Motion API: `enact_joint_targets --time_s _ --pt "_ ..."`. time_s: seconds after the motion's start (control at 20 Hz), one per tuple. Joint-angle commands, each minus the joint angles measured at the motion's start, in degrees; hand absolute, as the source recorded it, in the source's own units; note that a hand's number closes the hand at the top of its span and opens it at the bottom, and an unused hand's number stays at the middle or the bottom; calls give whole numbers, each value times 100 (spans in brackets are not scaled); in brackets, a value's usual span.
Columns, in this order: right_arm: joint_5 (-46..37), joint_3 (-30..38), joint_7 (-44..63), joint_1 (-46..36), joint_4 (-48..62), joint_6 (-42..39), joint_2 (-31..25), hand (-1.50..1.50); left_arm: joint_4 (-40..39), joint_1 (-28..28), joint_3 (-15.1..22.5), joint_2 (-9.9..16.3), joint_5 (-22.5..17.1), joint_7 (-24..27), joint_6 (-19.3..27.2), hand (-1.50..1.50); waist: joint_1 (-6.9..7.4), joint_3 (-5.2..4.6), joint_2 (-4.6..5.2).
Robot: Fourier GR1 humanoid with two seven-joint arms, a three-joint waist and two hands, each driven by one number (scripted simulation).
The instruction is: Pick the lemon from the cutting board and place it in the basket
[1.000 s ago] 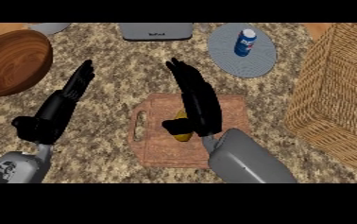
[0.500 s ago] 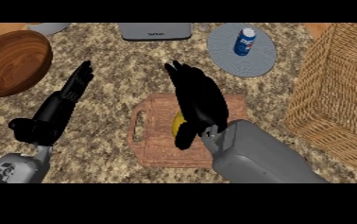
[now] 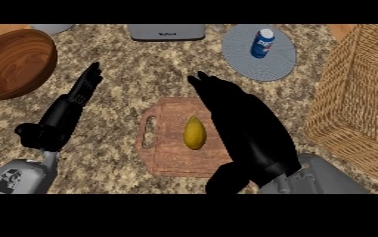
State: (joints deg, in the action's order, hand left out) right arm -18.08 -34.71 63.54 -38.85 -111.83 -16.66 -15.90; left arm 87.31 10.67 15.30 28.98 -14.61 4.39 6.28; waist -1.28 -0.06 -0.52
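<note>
Plainly the lemon (image 3: 194, 133) lies free on the cutting board (image 3: 171, 156), at nine o'clock of the right hand (image 3: 247, 131); its straight fingers could nudge it rolling; the basket (image 3: 347, 101) waits at three o'clock.

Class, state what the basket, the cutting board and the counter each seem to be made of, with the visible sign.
Basket: woven wicker, by its tan weave. Cutting board: likely matte wood, reddish-brown with grain. Counter: probably speckled stone, granite-like.
</note>
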Motion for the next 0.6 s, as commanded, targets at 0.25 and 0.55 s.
enact_joint_targets --time_s 0.25,0.55 --pt "-676 -56 290 635 -54 37 168 -150 97 108 0 -326 319 -328 32 0 110 6 46" --pt "-1560 -91 -990 1405 648 642 365 -150 447 -144 -173 -336 369 -373 -207 0 149 8 52"
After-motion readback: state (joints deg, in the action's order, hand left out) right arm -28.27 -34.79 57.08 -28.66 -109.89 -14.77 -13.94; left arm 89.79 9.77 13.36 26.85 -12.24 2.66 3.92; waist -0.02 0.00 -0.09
